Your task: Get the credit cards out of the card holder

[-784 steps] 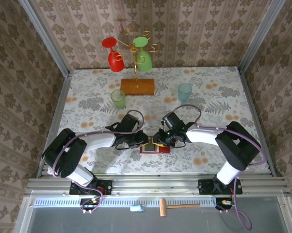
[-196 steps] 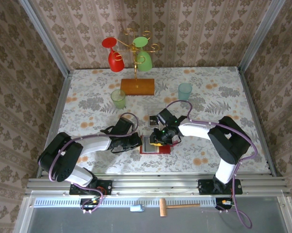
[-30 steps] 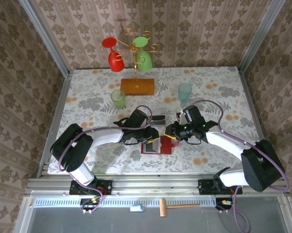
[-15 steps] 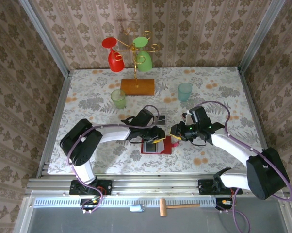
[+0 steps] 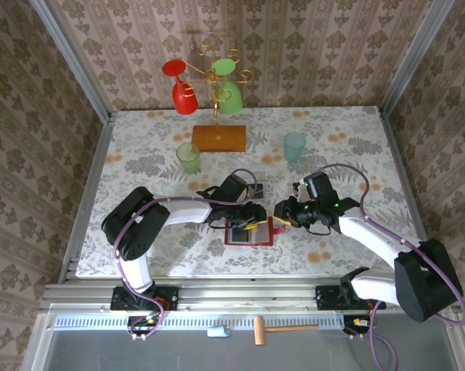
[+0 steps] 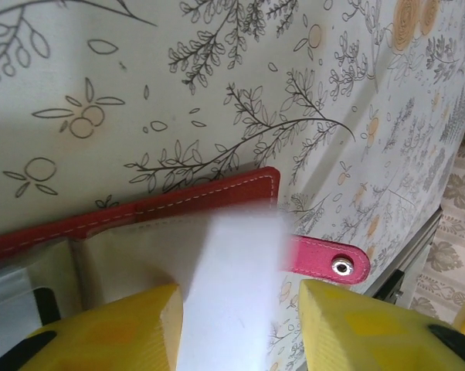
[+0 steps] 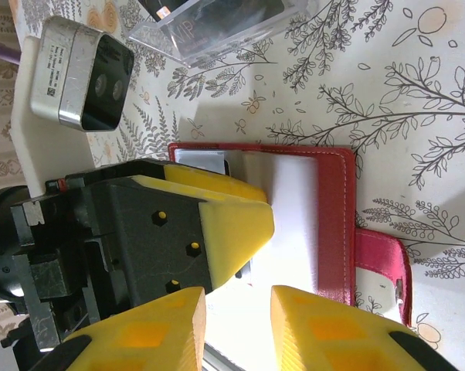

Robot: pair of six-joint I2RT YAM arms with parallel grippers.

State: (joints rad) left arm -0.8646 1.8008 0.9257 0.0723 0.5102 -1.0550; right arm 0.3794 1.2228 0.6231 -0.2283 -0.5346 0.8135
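- Card holder: spread open and flat on the table between the two arms, pockets facing up so the cards can slide out. Closing tab flopped outward on the right arm's side.
- White glare: lying over the greyish inner pocket.
- Left gripper: low over that pocket, fingers apart, a sliver of gap beside one finger. No firm pinch evident.
- Right gripper: fingers parted, nothing visibly between them, poised at the tab side, likely to steady the card holder.
- Clear box: just beyond the card holder, something dark inside.
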